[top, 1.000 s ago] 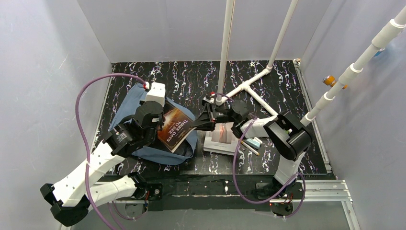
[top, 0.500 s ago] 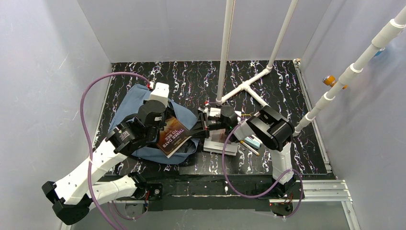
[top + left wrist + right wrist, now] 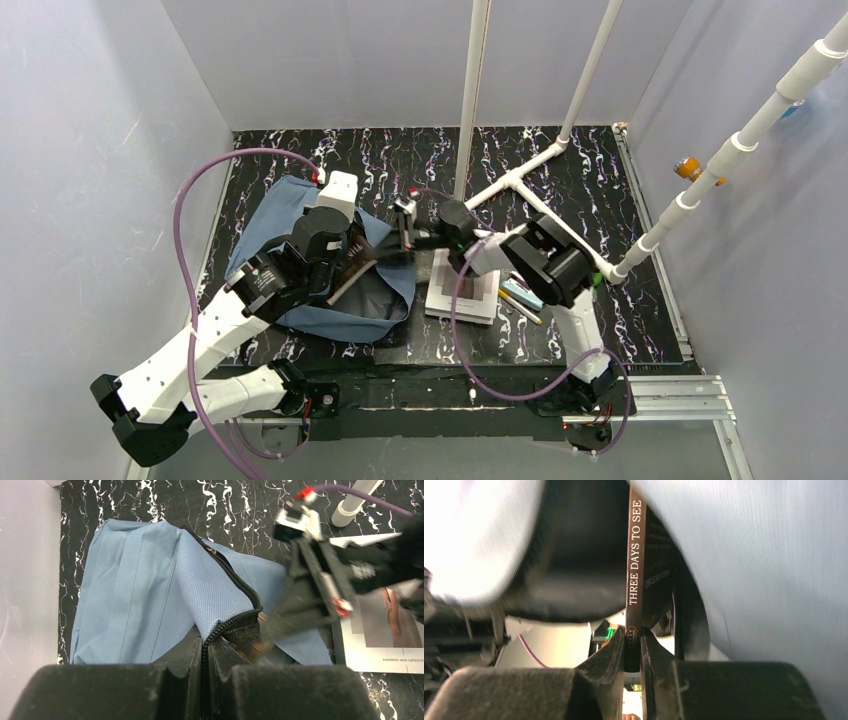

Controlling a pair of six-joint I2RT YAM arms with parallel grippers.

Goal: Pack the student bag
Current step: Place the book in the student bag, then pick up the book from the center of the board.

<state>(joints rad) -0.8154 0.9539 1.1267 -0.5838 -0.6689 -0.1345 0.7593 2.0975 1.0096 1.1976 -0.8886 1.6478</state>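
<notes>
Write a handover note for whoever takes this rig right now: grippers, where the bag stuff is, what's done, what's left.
Left gripper: shut on the zipper edge of the student bag, holding the mouth open.
Right gripper: shut on the spine of the book, "Three Days to See", which is edge-on at the opening.
Done: bag unzipped and book started in. How deep it sits cannot be told.
Left: push the book in and release. Probably next are the magazine and what looks like a pencil, both lying right of the bag.
</notes>
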